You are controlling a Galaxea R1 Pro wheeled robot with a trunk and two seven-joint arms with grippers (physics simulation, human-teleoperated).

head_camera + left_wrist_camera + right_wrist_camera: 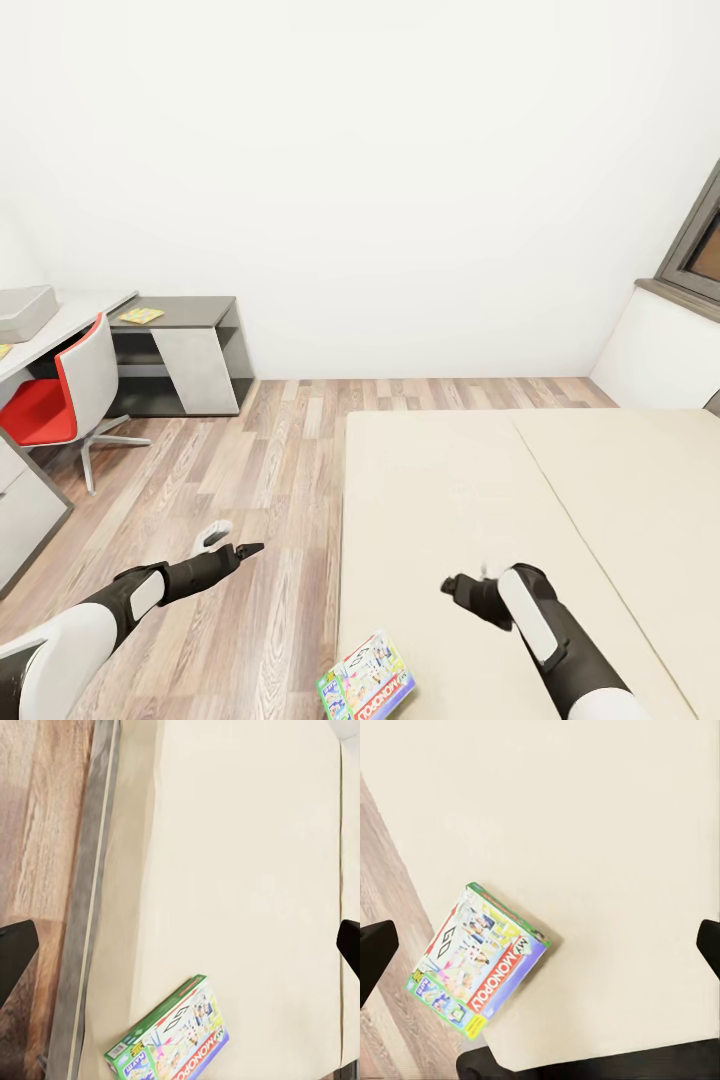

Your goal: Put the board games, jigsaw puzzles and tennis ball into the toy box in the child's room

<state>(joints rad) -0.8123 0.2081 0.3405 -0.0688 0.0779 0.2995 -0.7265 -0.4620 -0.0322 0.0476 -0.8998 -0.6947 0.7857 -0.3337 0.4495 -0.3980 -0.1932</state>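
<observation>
While both hands, left hand point(250, 548) and right hand point(452, 586), are hanging wide and empty, a board game point(367, 682) is lying ungrasped on the bed point(520, 500) at lower centre, with the toy box point(24, 310) waiting on the desk point(70, 318) at far left.

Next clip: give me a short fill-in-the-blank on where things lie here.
1. The board game lies on the ____.
2. The chair at the table has a ____ seat.
3. Both the left gripper and the right gripper hold ____.

Missing words: bed; red; nothing
</observation>
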